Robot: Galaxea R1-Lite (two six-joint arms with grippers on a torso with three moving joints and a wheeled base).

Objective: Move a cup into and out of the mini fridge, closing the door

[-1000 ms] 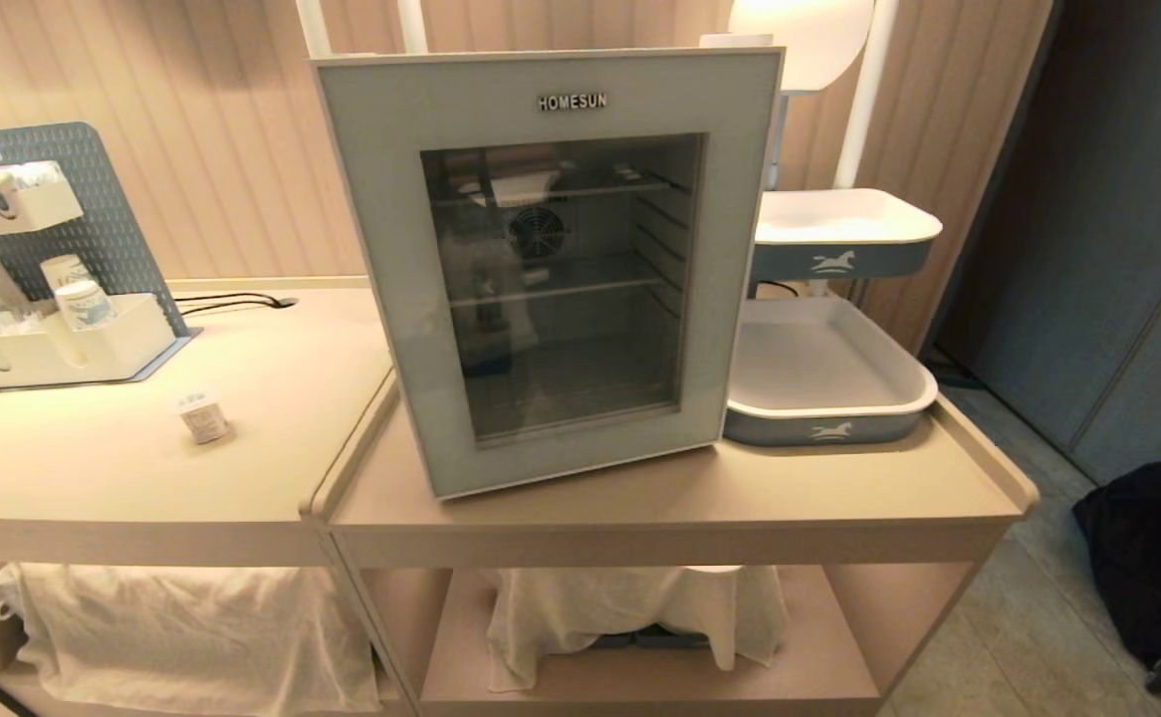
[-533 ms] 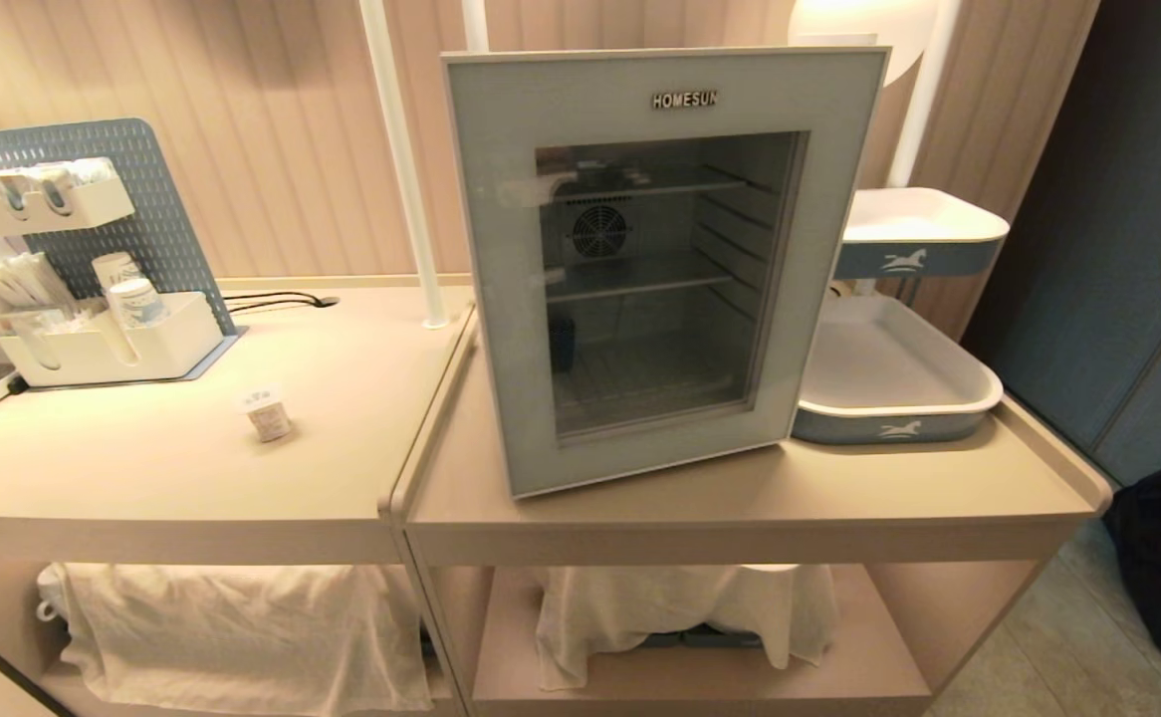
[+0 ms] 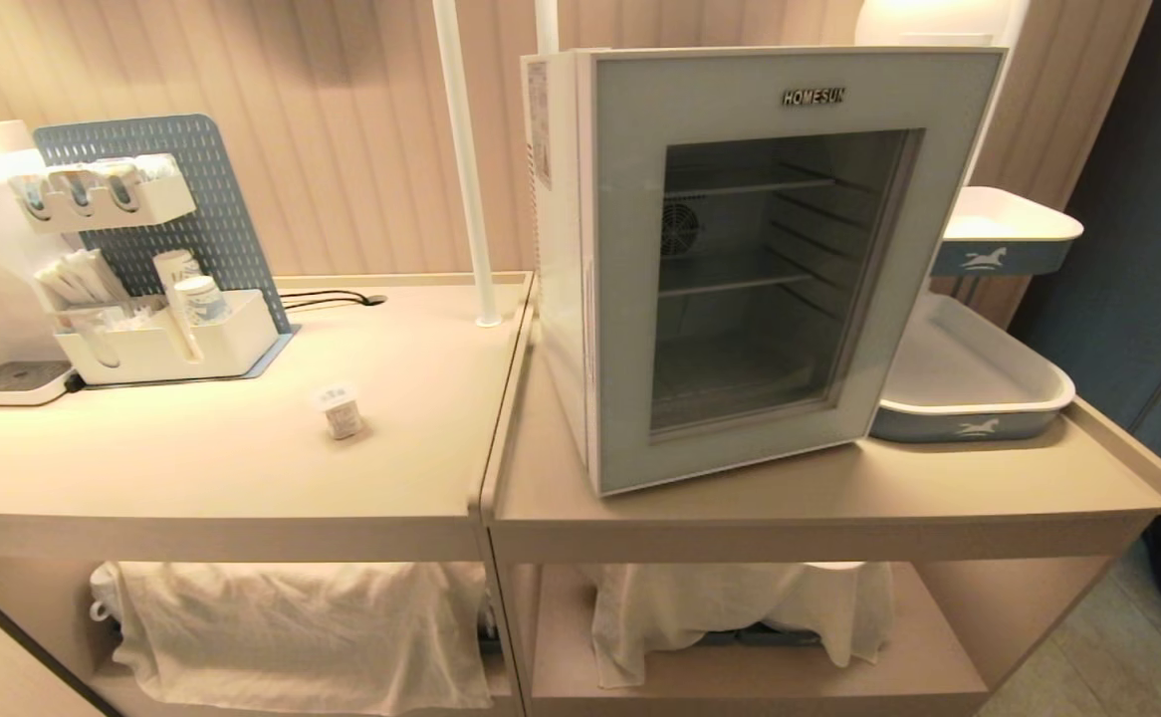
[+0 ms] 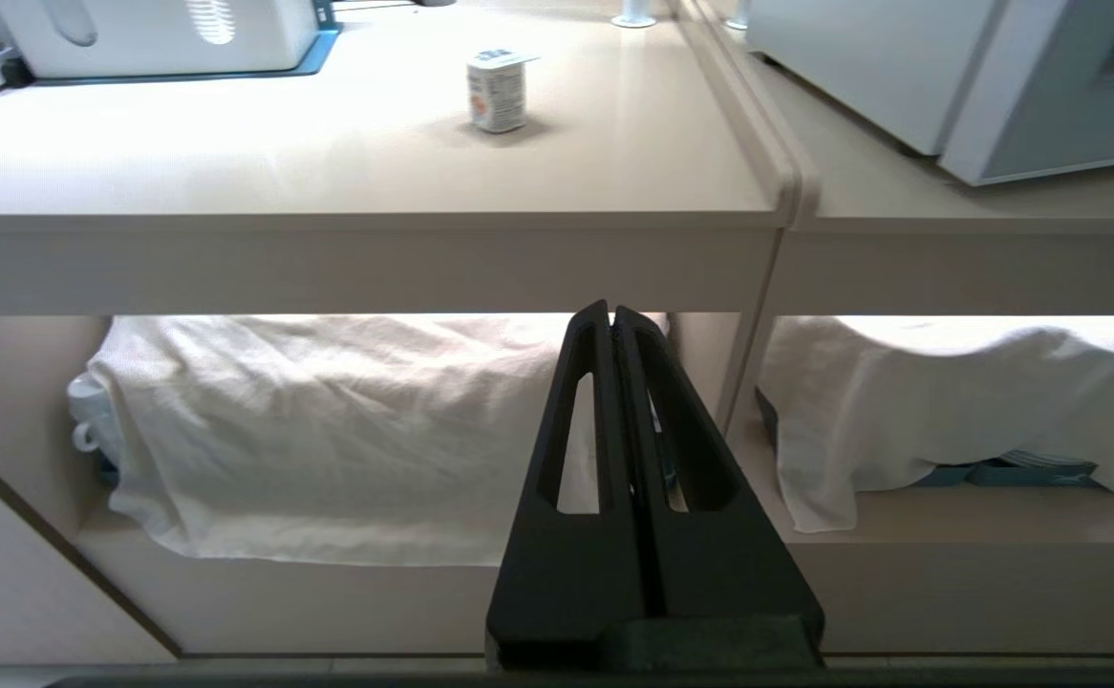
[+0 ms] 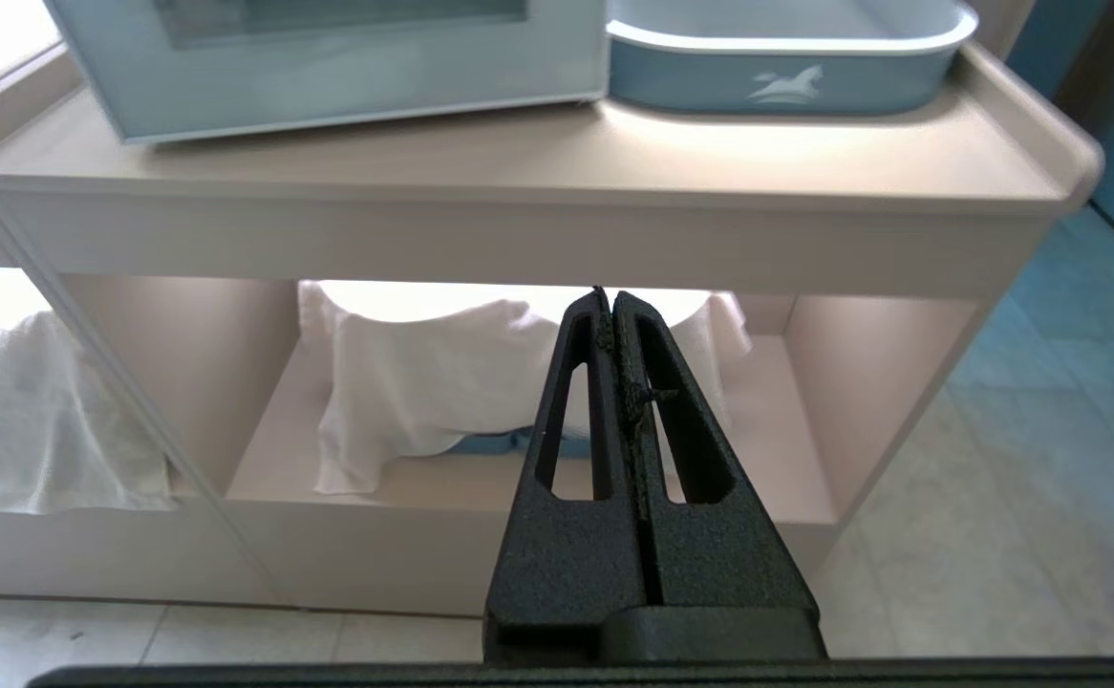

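1. We see the cup (image 3: pixel 342 412) upright on the left counter (image 3: pixel 192 468), well apart from the mini fridge (image 3: pixel 561 249).
2. The door (image 3: pixel 790 259) is shut.
3. Left gripper (image 4: pixel 612 315) and right gripper (image 5: pixel 611 298): jaws closed, empty, below counter level.

Wall (image 3: pixel 322 119): vertical ribbed panelling, warm beige, lit from above. Two beige counter units (image 3: pixel 242 468) stand side by side, edges touching; each has an open lower shelf holding items draped in white cloth (image 4: pixel 328 430), level with and beyond the jaws in both wrist views. White pole (image 3: pixel 461 169) rises from the counter. Floor (image 5: pixel 1016 497): pale tiles, below the jaws. Dark blue partition (image 3: pixel 1118 199) at right
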